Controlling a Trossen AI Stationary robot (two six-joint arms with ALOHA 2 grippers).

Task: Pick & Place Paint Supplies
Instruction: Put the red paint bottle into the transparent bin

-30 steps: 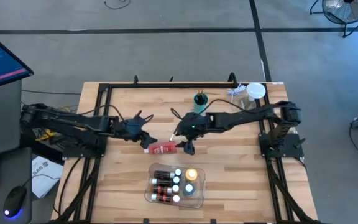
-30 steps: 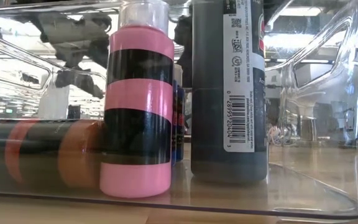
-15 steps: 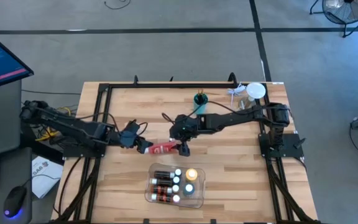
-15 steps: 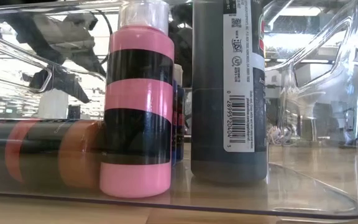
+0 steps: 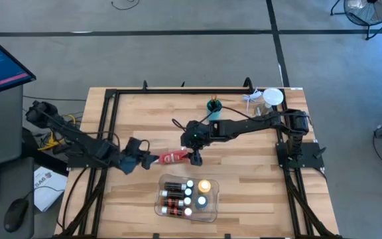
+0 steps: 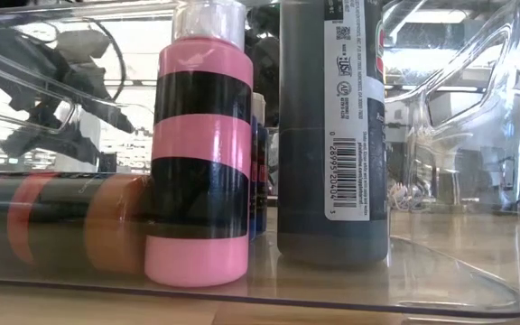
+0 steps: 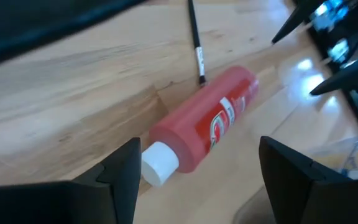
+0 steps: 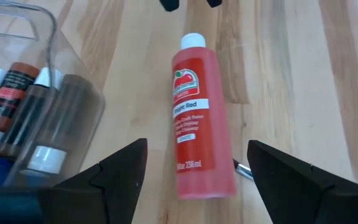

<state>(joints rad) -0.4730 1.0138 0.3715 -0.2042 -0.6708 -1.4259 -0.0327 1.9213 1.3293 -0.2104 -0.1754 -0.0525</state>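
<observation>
**Red bottle still out on the table, tray mostly loaded**

I start with the butcher-block wooden table [image 5: 244, 192], which carries everything. Near its front edge sits the clear rectangular plastic tray [image 5: 212, 214], already holding a row of small brown-and-red paint bottles with white caps [image 5: 175, 199] and one larger yellow-capped bottle [image 5: 204, 186]. In the low view I see a pink-and-black banded bottle [image 6: 198, 153] and a dark labelled bottle [image 6: 334, 126] standing upright inside it. I judge the packing largely done.

What remains, as far as I can see, is the red plastic paint bottle with a white cap [image 5: 173, 158], lying on its side in the middle of the table, just beyond the tray. A thin dark-handled paint brush [image 7: 196, 40] lies touching its base end. The teal cup [image 5: 213, 106] stands toward the far edge with something already in it.

My left gripper [image 5: 140, 159] sits just left of the bottle's cap, fingers spread wide and holding nothing. My right gripper [image 8: 194, 163] hovers over the bottle's right end, also spread and empty, the bottle framed between its fingers.

For room: the table is bare to the left and right of the tray. The two grippers face each other across the bottle, so I think that is the tight spot.
</observation>
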